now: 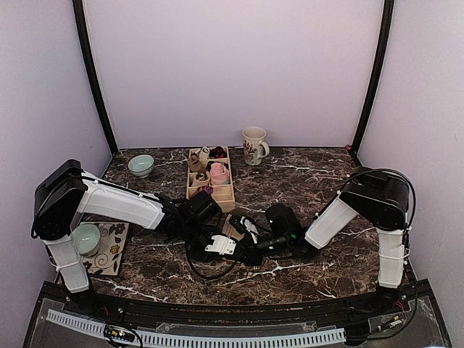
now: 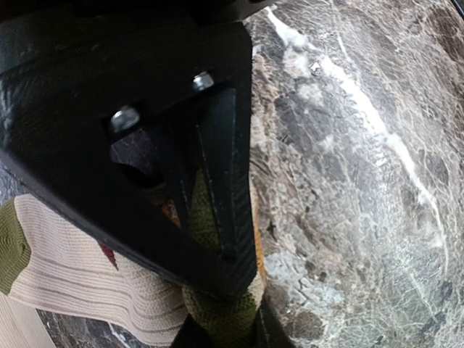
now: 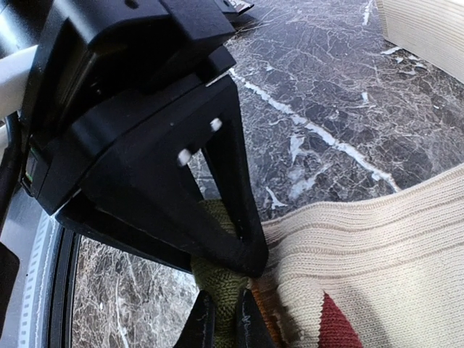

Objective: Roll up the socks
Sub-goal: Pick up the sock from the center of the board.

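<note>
Dark marble table [image 1: 326,181], lilac walls [image 1: 232,65] — left gripper [image 2: 221,308] part open around socks, right gripper [image 3: 232,290] clamps socks [image 3: 377,246].

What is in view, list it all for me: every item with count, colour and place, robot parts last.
socks: number unclear, beige with olive-green and red patches, table centre
wooden box: one, light wood, back centre
pink bundle: one, pink, inside the box
mug: one, cream patterned, right of the box's far end
bowls: two, pale green, one back left, one on the mat
mat: one, cream with dark pattern, near left
table: one, dark marble, under everything
left gripper: one, black, part open around socks
right gripper: one, black, shut on socks
</note>
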You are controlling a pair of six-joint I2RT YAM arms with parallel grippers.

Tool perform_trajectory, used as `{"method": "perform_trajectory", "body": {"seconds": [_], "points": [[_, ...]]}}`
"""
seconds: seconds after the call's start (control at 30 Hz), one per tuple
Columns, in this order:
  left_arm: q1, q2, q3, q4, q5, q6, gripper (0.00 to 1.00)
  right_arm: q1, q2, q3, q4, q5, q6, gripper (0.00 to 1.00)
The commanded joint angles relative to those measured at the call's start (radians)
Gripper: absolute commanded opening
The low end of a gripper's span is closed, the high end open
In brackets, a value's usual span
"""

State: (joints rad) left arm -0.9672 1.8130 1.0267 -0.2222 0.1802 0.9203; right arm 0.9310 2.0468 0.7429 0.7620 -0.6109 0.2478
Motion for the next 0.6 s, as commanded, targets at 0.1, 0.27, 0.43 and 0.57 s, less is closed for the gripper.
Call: {"method": "perform_trajectory", "body": {"seconds": [0.1, 0.27, 0.43, 0.57], "points": [[-0.005, 0.003, -0.022, 0.073, -0.083, -0.031, 0.37, -0.004, 0.106, -0.084, -0.434, 0.054, 0.009, 0.0], [-0.005, -0.054, -0.014, 0.043, -0.069, -0.043, 0.47, -0.004, 0.117, -0.092, -0.43, 0.051, 0.011, 0.0], [-0.011, -0.095, -0.034, -0.03, 0.006, -0.046, 0.43, -0.004, 0.119, -0.103, -0.414, 0.048, 0.019, 0.0], [-0.028, -0.113, -0.062, -0.012, -0.005, -0.047, 0.39, -0.004, 0.127, -0.098, -0.414, 0.042, 0.025, 0.0]]}}
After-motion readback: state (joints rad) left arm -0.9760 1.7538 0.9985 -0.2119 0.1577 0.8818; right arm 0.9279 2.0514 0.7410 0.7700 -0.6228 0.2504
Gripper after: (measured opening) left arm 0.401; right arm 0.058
